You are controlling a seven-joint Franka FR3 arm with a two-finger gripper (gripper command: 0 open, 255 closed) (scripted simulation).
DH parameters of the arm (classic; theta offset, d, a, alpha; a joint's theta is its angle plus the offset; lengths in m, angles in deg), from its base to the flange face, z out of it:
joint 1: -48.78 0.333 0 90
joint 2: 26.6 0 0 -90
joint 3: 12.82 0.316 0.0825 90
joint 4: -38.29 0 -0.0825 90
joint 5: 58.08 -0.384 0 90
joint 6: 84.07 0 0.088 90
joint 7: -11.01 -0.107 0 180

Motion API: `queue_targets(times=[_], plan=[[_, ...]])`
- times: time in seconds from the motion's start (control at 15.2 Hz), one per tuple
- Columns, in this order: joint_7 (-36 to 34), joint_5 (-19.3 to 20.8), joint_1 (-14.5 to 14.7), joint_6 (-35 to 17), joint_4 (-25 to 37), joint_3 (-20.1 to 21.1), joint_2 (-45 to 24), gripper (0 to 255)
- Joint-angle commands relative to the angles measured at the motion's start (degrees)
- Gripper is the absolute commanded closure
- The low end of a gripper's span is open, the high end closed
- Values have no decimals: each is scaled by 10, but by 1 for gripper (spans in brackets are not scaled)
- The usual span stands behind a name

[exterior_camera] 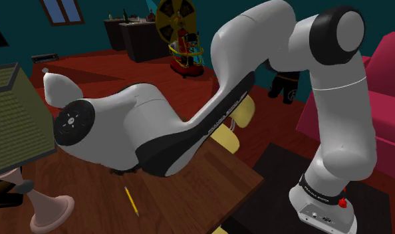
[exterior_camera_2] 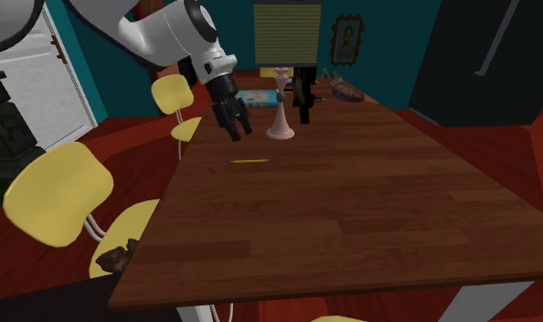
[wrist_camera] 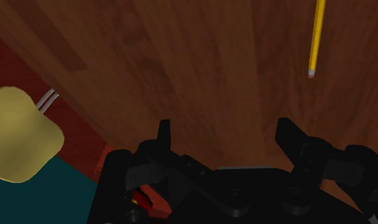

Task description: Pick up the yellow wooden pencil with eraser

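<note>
Above the table (exterior_camera_2: 370, 210) near its edge, the gripper (exterior_camera_2: 239, 131) hangs with fingers spread, seemingly ready to straddle the flat-lying yellow pencil (exterior_camera_2: 251, 162) nearby

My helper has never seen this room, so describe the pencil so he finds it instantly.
Start at the long wooden table with yellow chairs beside it. Toward the end with the lamp, the pencil lies flat on bare wood, the only thin yellow stick.
</note>
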State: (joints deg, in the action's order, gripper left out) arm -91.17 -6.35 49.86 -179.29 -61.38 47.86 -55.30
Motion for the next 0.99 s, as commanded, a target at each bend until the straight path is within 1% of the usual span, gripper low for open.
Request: queue_targets(times=[0.0, 0.2, 0.33, 0.46, 0.59, 0.92], plan=[[-23, 42, 69, 38, 64, -43, -59, 0], [-34, 86, 154, 84, 172, -96, -139, 0], [-31, 112, 209, 113, 256, -128, -195, 0], [-17, 137, 265, 141, 357, -160, -256, 0], [9, 159, 323, 167, 473, -189, -320, 0], [-6, 163, 319, 148, 461, -193, -335, 0]])
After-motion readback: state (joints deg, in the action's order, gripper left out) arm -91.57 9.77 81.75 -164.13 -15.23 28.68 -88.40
